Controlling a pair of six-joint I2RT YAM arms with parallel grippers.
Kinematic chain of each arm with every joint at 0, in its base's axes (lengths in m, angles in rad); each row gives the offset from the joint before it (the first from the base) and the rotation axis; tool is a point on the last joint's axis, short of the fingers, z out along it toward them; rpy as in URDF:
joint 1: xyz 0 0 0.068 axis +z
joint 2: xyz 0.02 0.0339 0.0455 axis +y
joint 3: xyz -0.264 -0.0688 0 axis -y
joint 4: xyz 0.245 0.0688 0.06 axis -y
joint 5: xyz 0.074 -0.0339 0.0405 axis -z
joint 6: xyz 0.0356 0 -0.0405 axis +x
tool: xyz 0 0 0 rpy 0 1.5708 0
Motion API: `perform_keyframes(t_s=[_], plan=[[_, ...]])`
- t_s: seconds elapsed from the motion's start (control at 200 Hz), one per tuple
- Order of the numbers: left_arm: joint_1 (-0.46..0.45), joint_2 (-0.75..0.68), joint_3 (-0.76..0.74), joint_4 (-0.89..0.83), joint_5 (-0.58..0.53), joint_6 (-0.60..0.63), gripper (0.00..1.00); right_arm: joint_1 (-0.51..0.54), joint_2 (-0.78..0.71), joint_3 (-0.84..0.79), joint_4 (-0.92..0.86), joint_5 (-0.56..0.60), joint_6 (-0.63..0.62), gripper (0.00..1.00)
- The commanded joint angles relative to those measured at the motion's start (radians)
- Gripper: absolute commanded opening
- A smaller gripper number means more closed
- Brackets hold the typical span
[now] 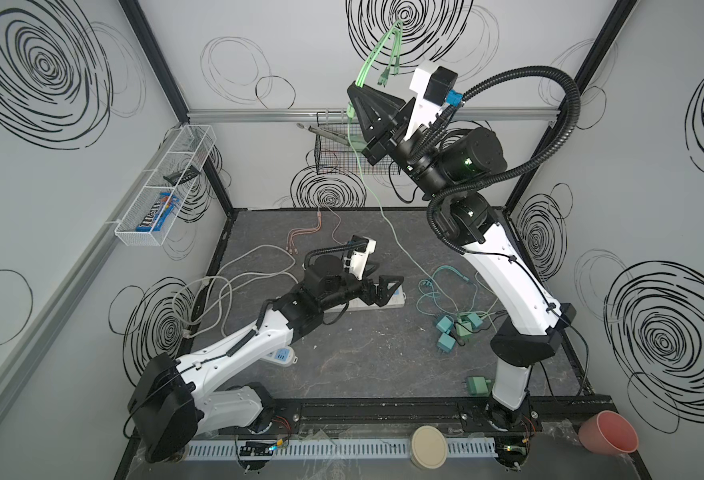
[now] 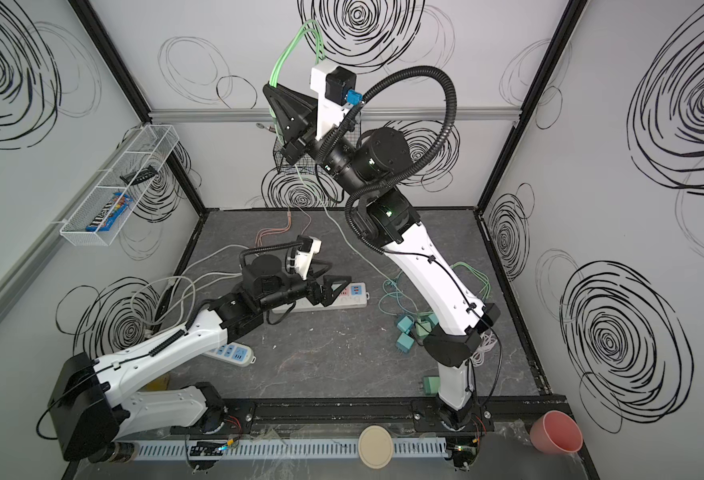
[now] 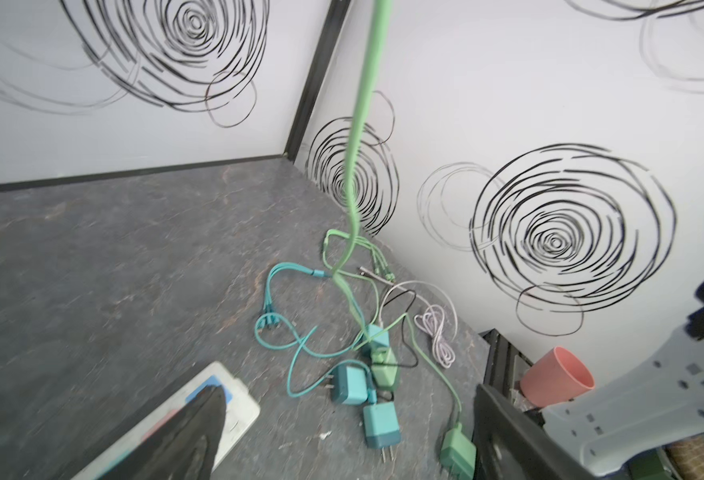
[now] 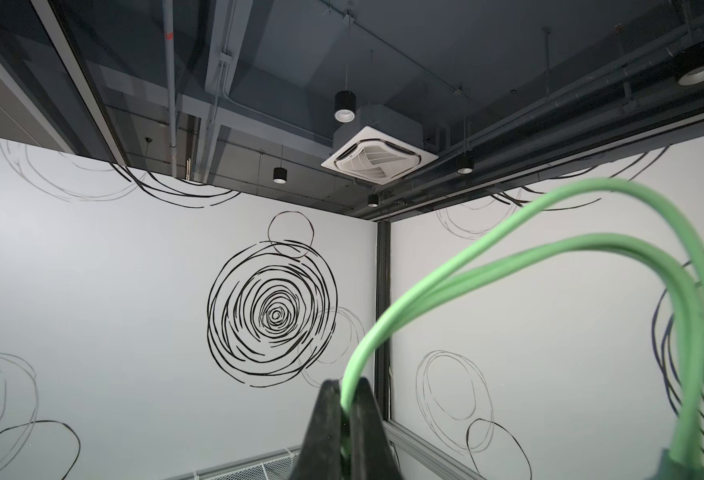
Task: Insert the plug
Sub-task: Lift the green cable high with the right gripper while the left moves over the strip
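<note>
Right claw (image 4: 345, 388) pinching green cable (image 3: 360, 124), candy box (image 1: 157, 212) in white basket (image 1: 138, 240)

white panel walls (image 1: 300, 25) close the cell on three sides, each covered with black scribbled spiral drawings (image 1: 45, 64), some bold, some thin and faint. black metal posts (image 1: 157, 62) stand in the two far corners, and a silver aluminium rail (image 1: 258, 114) runs across the back wall. a black wire basket (image 1: 333, 162) hangs on that wall just under it; a long white wire-mesh shelf (image 1: 142, 239) is fixed to the left wall. below lies a dark grey, stone-mottled floor slab (image 1: 366, 365). in the right wrist view, above the walls, a dark ceiling (image 4: 466, 50) carries pipes, a white square air-conditioning cassette (image 4: 379, 160) and black cylindrical pendant lamps (image 4: 345, 106). the light is soft and even.
</note>
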Motion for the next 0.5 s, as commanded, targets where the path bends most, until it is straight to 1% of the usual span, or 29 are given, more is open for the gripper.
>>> perform_keyframes(t_s=[0.0,0.075,0.125,0.15,0.19,0.225,0.245,0.26,0.29,0.325,0.33,0.335,0.38,0.43,0.49], plan=[[-0.011,0.065,0.083,0.157,-0.115,-0.064,0.96,0.006,-0.073,-0.097,0.048,0.003,0.014,0.00],[-0.007,0.129,0.135,0.131,-0.262,-0.088,0.96,0.005,-0.131,-0.202,0.081,0.025,0.012,0.00],[0.003,0.166,0.155,0.135,-0.307,-0.104,0.96,0.003,-0.168,-0.253,0.089,0.040,0.006,0.00],[0.009,0.186,0.160,0.156,-0.299,-0.107,0.96,0.002,-0.186,-0.278,0.092,0.048,0.002,0.00],[0.019,0.212,0.166,0.202,-0.251,-0.117,0.96,-0.002,-0.215,-0.319,0.096,0.059,-0.004,0.00],[0.027,0.235,0.174,0.243,-0.192,-0.125,1.00,-0.008,-0.241,-0.357,0.104,0.069,-0.007,0.00],[0.030,0.247,0.180,0.259,-0.162,-0.129,0.98,-0.012,-0.256,-0.379,0.107,0.076,-0.009,0.00],[0.033,0.255,0.187,0.267,-0.148,-0.130,0.95,-0.016,-0.267,-0.397,0.111,0.079,-0.010,0.00],[0.033,0.266,0.200,0.266,-0.145,-0.129,0.85,-0.026,-0.291,-0.434,0.116,0.091,-0.010,0.00],[0.029,0.272,0.207,0.246,-0.166,-0.127,0.70,-0.042,-0.318,-0.473,0.116,0.104,-0.004,0.00],[0.029,0.273,0.208,0.246,-0.168,-0.127,0.65,-0.045,-0.322,-0.481,0.116,0.105,-0.002,0.00],[0.030,0.273,0.209,0.243,-0.172,-0.127,0.65,-0.048,-0.325,-0.487,0.117,0.106,0.000,0.00],[0.034,0.268,0.199,0.234,-0.199,-0.126,0.47,-0.080,-0.366,-0.551,0.121,0.115,0.022,0.00],[0.043,0.254,0.178,0.246,-0.214,-0.125,0.35,-0.126,-0.413,-0.635,0.130,0.121,0.057,0.00],[0.063,0.238,0.148,0.257,-0.198,-0.130,0.21,-0.192,-0.468,-0.737,0.136,0.121,0.105,0.00]])
